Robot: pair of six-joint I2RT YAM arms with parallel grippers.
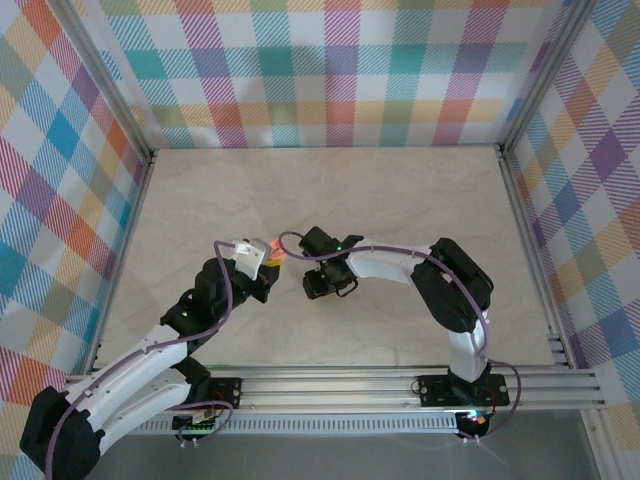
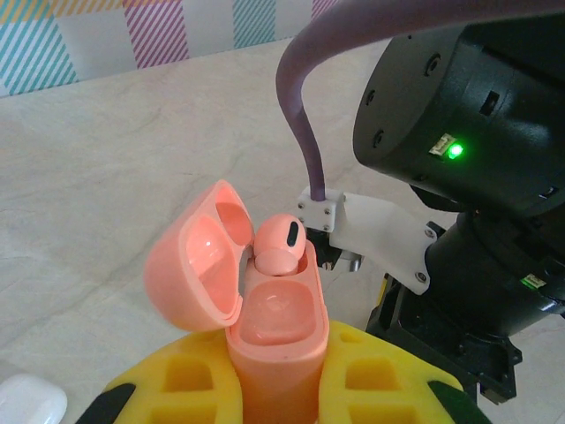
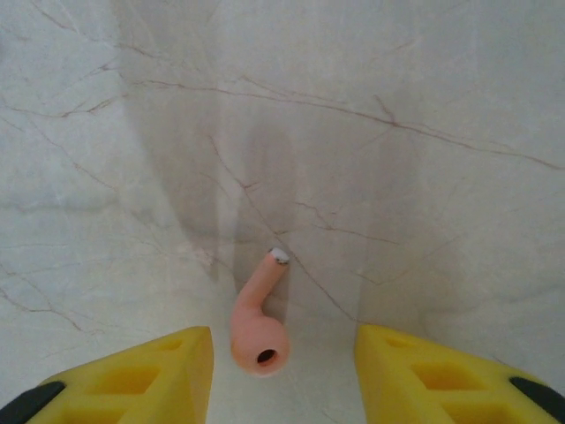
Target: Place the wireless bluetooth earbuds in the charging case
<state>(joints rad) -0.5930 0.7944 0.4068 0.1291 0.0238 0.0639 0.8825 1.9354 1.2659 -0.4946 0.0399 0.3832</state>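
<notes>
Earbud (image 3: 259,331) at lower centre, probably light and slick, lies on the surface (image 3: 397,132) inside my spread right claw (image 3: 284,358), best pinched at its bulb; my left claw (image 2: 278,375) pinches the case (image 2: 275,309).

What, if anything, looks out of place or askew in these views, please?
The pinkish earbud in the open pink case sits high and tilted, seemingly not fully seated. The socket beside it is empty, and a second pinkish earbud lies loose on the table.
</notes>
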